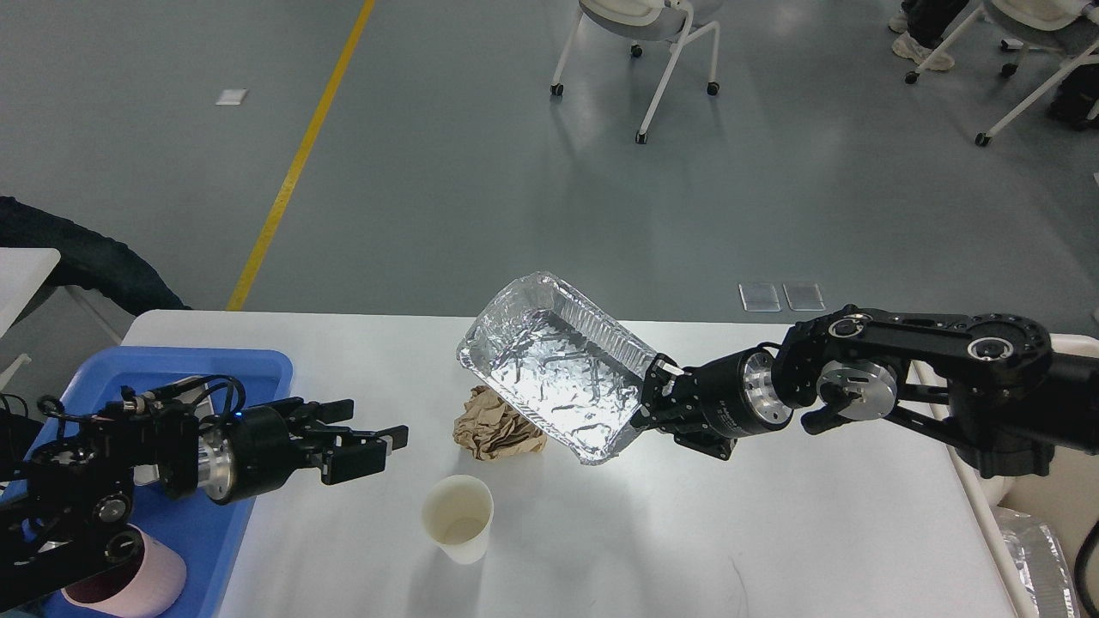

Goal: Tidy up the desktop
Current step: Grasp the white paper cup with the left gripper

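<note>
Right claw (654, 396) grips the foil tray (554, 365) above the desktop (773, 532); left claw (378, 446) gapes empty.

Both arms were matte black, built of chunky rounded links. The right arm (927, 360) showed round joint caps with silver rings, a bare metal disc at the wrist, and a black cylinder with a silver collar and small white lettering, too fine to read. White tabs tipped the right gripper (654, 390). The left arm (94, 481) carried looping black cables and a similar silver collar. The left gripper (378, 446) had blocky black fingers, perhaps pale-tipped.
</note>
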